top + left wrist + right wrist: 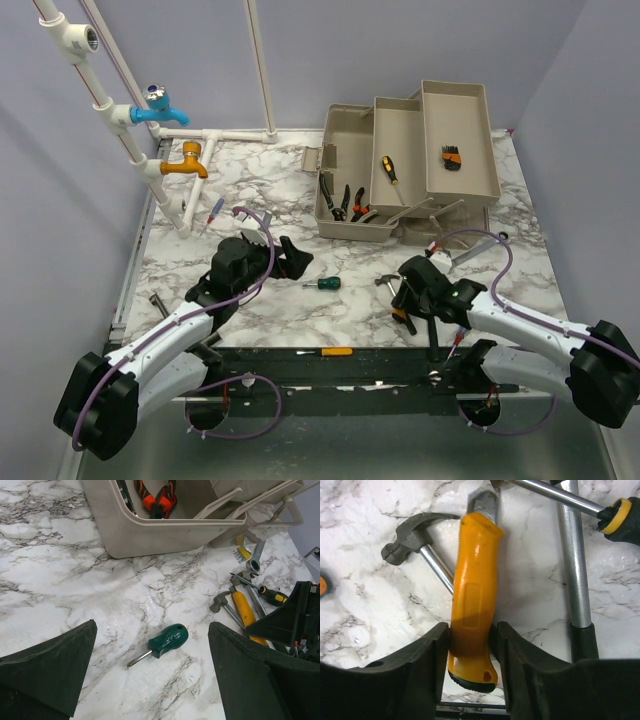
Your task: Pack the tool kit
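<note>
Toolbox (350, 232) stands open at the far side of the marble table (260, 320), trays fanned out, with loose tools lying in front of it. My right gripper (472, 627) is pressed against both sides of one yellow-handled tool (472, 570), low on its butt end. My left gripper (153, 630) hangs spread wide above one green stubby screwdriver (167, 639), touching nothing. The trouble, as I judge it, is that the yellow handle lies across the shaft of one hammer (410, 535), so a lift could drag or flip that hammer. A hold this near the end could also let the front droop and slip. One steel-shafted tool (575, 565) sits just beside my right finger and could get nudged. Also counted: one black-and-yellow screwdriver (620, 510) out loose, one orange-handled screwdriver (335, 351) at the near edge, one packed screwdriver (390, 170) and one hex-key set (452, 156) in the trays, and at least two pliers (350, 203) in the base.
</note>
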Action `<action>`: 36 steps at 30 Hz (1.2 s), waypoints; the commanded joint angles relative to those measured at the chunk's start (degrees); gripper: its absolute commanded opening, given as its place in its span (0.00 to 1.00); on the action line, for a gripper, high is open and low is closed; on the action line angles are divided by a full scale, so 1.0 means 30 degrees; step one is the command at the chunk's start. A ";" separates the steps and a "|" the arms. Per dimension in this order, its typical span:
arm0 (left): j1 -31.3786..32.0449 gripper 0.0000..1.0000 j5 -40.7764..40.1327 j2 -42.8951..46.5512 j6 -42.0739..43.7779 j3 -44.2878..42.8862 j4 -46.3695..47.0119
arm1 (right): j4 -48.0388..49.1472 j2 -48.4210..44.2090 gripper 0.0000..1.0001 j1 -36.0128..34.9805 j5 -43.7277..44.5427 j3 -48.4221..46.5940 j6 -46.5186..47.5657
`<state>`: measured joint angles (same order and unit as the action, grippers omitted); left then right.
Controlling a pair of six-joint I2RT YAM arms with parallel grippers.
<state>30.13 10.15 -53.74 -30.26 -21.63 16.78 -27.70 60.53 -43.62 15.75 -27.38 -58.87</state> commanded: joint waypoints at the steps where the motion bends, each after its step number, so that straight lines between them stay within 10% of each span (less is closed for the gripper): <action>1: 0.0013 0.94 0.0162 0.0039 0.0148 -0.0379 0.0239 | 0.0155 -0.0578 0.40 -0.0109 0.0060 -0.0471 0.0028; 5: 0.0035 0.94 -0.0035 0.0067 0.0199 -0.0437 0.0103 | 0.0123 -0.1485 0.22 -0.0109 -0.0030 -0.0832 0.0413; 21: 0.0035 0.93 -0.0205 -0.0347 0.0273 -0.0730 -0.0055 | 0.0033 -0.1532 0.21 -0.0110 0.1915 -0.9570 0.6109; 36: 0.0035 0.93 -0.0593 -0.0549 0.0478 -0.0833 -0.0219 | -0.1925 1.1343 0.21 0.0957 1.2053 -2.1226 1.4932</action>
<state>30.13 9.65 -55.31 -29.76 -22.70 16.38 -29.76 88.33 -43.00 41.34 -85.03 -22.59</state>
